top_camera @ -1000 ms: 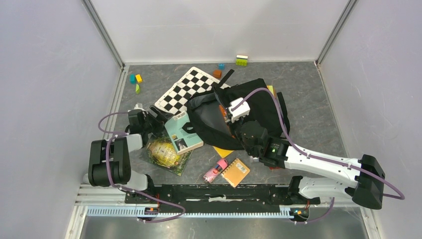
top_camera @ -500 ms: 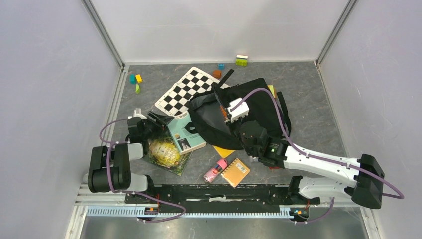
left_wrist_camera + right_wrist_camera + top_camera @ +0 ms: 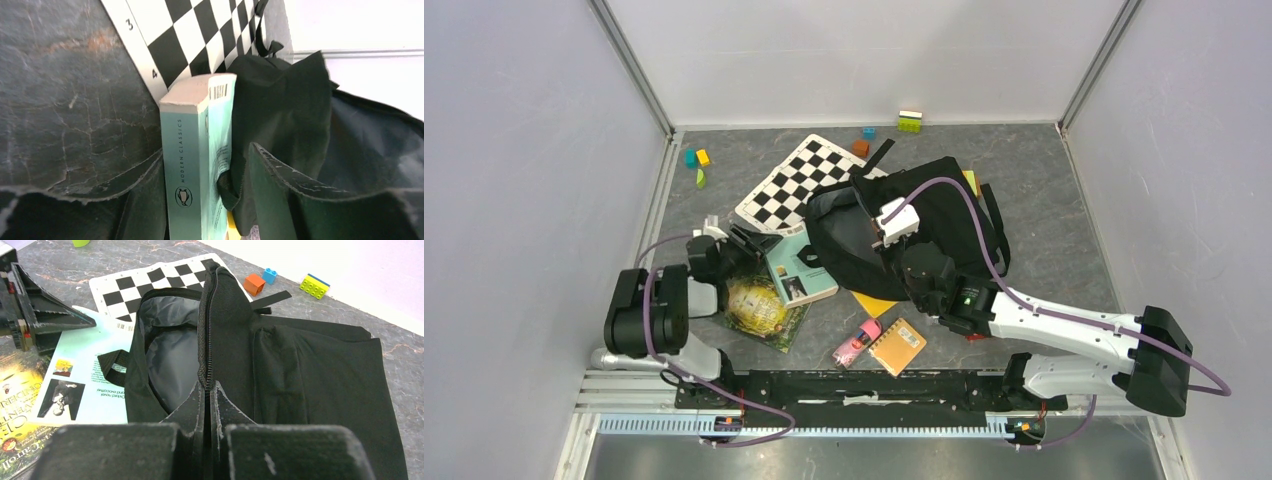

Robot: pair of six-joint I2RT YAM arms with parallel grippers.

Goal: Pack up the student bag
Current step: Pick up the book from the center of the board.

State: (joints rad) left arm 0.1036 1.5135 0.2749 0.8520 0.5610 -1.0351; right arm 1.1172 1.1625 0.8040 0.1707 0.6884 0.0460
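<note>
Overlapping one chessboard, one student bag.

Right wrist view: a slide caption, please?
Right gripper pinches the zipper edge of the open student bag, teal book alongside.

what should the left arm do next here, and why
Probably close the left gripper on the teal book: its jaws straddle the spine with a gap on one side, and the right gripper, shut on the zip edge of the student bag, holds its mouth open alongside.
</note>
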